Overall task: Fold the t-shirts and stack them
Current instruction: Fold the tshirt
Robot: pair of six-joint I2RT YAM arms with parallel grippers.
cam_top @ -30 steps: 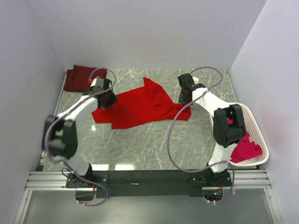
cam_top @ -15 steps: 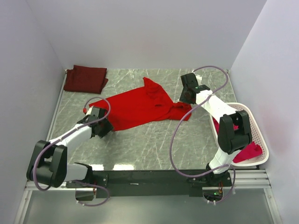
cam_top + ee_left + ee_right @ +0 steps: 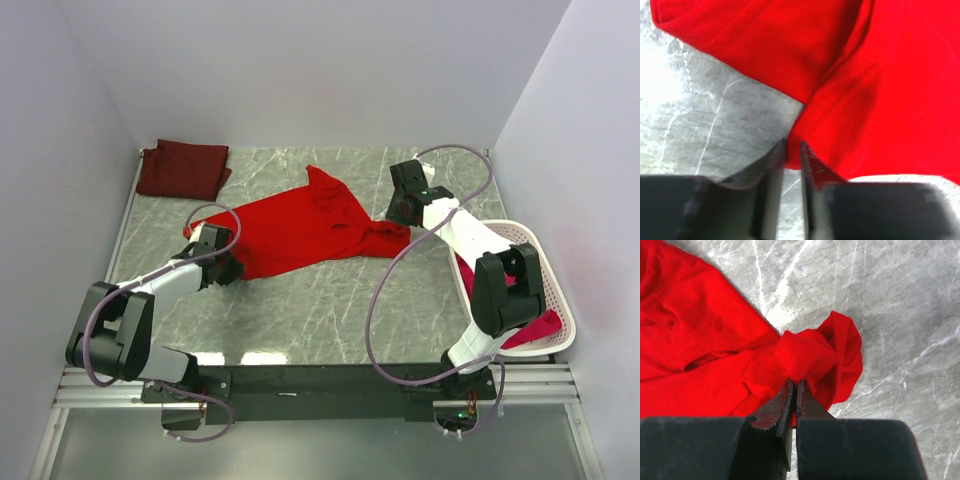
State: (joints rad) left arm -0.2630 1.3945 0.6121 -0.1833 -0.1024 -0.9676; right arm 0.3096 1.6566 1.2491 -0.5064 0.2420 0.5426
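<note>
Right pincer (image 3: 792, 382) is pressed together on a bunched fold of the red t-shirt (image 3: 700, 340), and the cloth puckers into a small knot just above its tips. From the top view, this pincer (image 3: 400, 212) sits at the shirt's right end, toward the far right part of the table (image 3: 330, 300).

The red t-shirt (image 3: 300, 225) lies spread and rumpled across the middle of the table, closer to the far edge than the near one.

The left pincer (image 3: 791, 145) is low at the shirt's near-left border. Its jaws stand only a slit apart, with bare marbled table showing between them. The red hem lies right at the tip of one finger; whether any cloth is caught there I cannot tell.

A folded maroon t-shirt (image 3: 182, 168) rests in the far left corner, well apart from both arms.

At the right edge, a white basket (image 3: 562, 300) holds pinkish-red cloth (image 3: 540, 327), partly hidden by the right arm.
</note>
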